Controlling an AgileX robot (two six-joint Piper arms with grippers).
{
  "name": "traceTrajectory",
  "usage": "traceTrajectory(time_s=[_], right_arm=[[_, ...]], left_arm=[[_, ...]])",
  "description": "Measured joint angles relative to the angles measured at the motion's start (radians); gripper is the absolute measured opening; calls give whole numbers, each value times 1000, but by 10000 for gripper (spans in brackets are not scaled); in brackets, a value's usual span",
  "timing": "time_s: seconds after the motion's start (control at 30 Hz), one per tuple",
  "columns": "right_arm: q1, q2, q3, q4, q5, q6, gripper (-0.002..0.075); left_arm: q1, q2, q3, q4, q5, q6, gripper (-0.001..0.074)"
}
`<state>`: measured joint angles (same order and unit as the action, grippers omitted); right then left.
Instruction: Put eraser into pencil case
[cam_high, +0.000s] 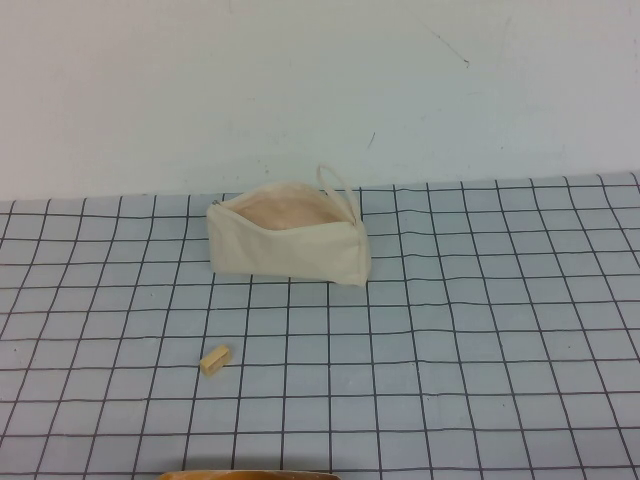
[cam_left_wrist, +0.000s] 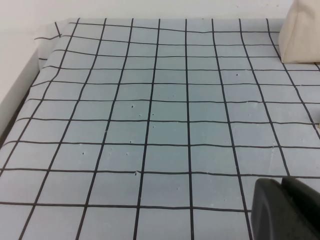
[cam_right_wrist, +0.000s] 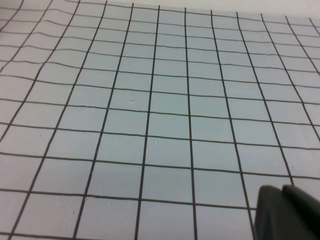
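Your eraser lies loose on the gridded counter, on the near left part, tilted against the grid lines, nothing touching it. The pencil case sits farther back near the counter's far edge, well apart from the eraser, its mouth gaping upward to show a pinkish lining, thin loop strap standing at its right end. The high view shows neither arm over the work area. Your left hand shows only as a dark edge in its wrist view, above bare grid, with a corner of the cream pouch beyond; it is pressed together, on nothing. Your right hand likewise shows only a dark sliver above bare grid; it is shut on nothing.
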<state>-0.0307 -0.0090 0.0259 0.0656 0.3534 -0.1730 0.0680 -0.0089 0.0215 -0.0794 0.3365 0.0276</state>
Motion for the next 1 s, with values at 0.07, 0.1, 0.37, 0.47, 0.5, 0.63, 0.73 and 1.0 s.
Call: traceTrajectory(time_s=[0.07,0.1,0.37,0.47,0.5,0.63,0.73,1.0], right_arm=[[0,0,0,0,0,0,-1],[0,0,0,0,0,0,-1],[0,0,0,0,0,0,-1],[0,0,0,0,0,0,-1],[0,0,0,0,0,0,-1],[0,0,0,0,0,0,-1],[0,0,0,0,0,0,-1],[0,0,0,0,0,0,-1]], left_arm=[[0,0,0,0,0,0,-1],[0,0,0,0,0,0,-1],[0,0,0,0,0,0,-1],[0,0,0,0,0,0,-1],[0,0,0,0,0,0,-1],[0,0,0,0,0,0,-1],[0,0,0,-48,-13,-38,-1],[0,0,4,-754,-174,-355,-1]])
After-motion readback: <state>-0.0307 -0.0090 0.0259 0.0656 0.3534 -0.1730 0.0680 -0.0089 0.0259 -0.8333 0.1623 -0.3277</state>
